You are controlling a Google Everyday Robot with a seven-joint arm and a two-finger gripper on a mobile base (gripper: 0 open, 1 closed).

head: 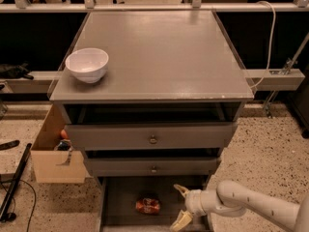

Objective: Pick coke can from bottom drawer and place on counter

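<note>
early days: the coke can (pixel 148 205) lies, on its side i think, in the bottom drawer (pixel 123 202). the gripper (pixel 182 206) hangs just beside it, jaws apart and empty. grasping and lifting it to the counter (pixel 159 57) are both left to do.

Surface (pixel 159 57): plain grey, faint gloss, paler worn line along the front edge. Bowl (pixel 87 65) on it: white, no pattern. Upper drawer fronts (pixel 120 136): same grey, small brassy knobs. Bottom drawer (pixel 123 199): dark grey inside. Coke can (pixel 148 205) in it: red with pale marks. Hand (pixel 181 206), over the drawer's right side near the can: cream-yellow fingers (pixel 182 220) spread apart, white arm (pixel 251 207). Floor (pixel 270 144): beige, dark-speckled. Box (pixel 53 166) at left: tan.
</note>
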